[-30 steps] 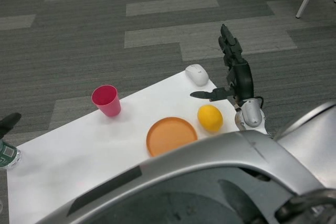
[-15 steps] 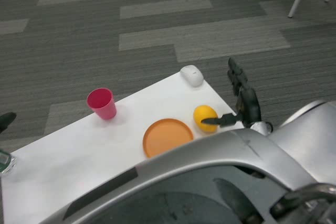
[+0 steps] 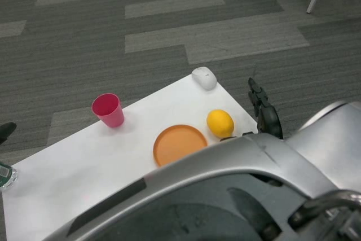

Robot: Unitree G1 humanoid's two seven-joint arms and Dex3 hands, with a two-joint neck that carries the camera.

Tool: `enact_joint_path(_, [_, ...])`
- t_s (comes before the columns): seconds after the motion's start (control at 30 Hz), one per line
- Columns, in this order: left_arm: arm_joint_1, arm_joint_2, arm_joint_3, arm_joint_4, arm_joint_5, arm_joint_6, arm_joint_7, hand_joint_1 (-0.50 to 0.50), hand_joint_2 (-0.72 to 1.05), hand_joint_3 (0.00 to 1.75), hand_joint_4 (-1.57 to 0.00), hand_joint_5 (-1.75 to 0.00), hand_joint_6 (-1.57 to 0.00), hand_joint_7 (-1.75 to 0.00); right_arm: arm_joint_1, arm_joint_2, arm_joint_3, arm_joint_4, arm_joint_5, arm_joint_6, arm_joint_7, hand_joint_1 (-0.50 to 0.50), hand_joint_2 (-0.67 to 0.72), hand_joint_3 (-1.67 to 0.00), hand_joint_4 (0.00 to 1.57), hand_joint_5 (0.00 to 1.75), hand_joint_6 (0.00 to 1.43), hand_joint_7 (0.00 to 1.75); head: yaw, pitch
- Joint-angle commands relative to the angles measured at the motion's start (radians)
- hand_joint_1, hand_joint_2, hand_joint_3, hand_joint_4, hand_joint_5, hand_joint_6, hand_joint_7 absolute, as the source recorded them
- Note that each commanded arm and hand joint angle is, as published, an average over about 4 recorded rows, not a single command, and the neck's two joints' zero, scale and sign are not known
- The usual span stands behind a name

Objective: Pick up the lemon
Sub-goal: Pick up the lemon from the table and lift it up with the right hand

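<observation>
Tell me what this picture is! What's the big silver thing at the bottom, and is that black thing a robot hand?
This is what a robot sees from a camera in its head, looking down over a white table. The big silver shape at the bottom is part of the robot itself, very close to the camera.

The black thing on the right is the right robot hand. It sits just beside the yellow lemon, which the robot is meant to pick up. Part of this hand is hidden behind the silver arm, but there is a gap between its upright fingers and the lemon, so it is not holding the lemon. The lemon looks to be lying on the table.

Also on the table are an orange plate, a pink cup standing upright, and a white computer mouse at the far corner. A bit of the left robot hand peeks in at the left edge.
</observation>
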Motion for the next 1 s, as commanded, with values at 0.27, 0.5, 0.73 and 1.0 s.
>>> enact_joint_path(0.27, [-0.022, 0.005, -0.003, 0.001, -0.004, 0.005, 0.001, 0.5, 0.96, 0.09, -0.04, 0.0, 0.0, 0.0, -0.085, -0.024, -0.012, 0.188, -0.013, -0.07, 0.016, -0.25, -0.38, -0.4, 0.0, 0.58, 0.0, 0.0, -0.002, 0.0])
enact_joint_path(0.5, [-0.022, 0.005, -0.002, 0.0, -0.004, 0.005, 0.001, 0.5, 0.96, 0.09, -0.04, 0.0, 0.0, 0.0, -0.145, -0.042, -0.005, 0.273, -0.067, -0.078, 0.022, -0.25, -0.41, -0.48, 0.0, 0.63, 0.0, 0.0, 0.001, -0.003])
enact_joint_path(0.73, [-0.022, 0.005, 0.0, -0.002, -0.005, 0.005, 0.001, 0.5, 0.96, 0.09, -0.04, 0.0, 0.0, 0.0, -0.177, -0.057, -0.009, 0.296, -0.161, -0.079, 0.039, -0.25, -0.41, -0.44, 0.0, 0.68, 0.0, 0.0, 0.004, -0.001])
enact_joint_path(1.0, [-0.022, 0.005, 0.0, -0.002, -0.007, 0.005, 0.001, 0.5, 0.96, 0.02, -0.04, 0.0, 0.0, 0.0, -0.197, -0.061, -0.011, 0.32, -0.172, -0.076, 0.053, -0.03, 0.12, -0.08, 0.0, 0.68, 0.0, 0.0, 0.001, 0.0])
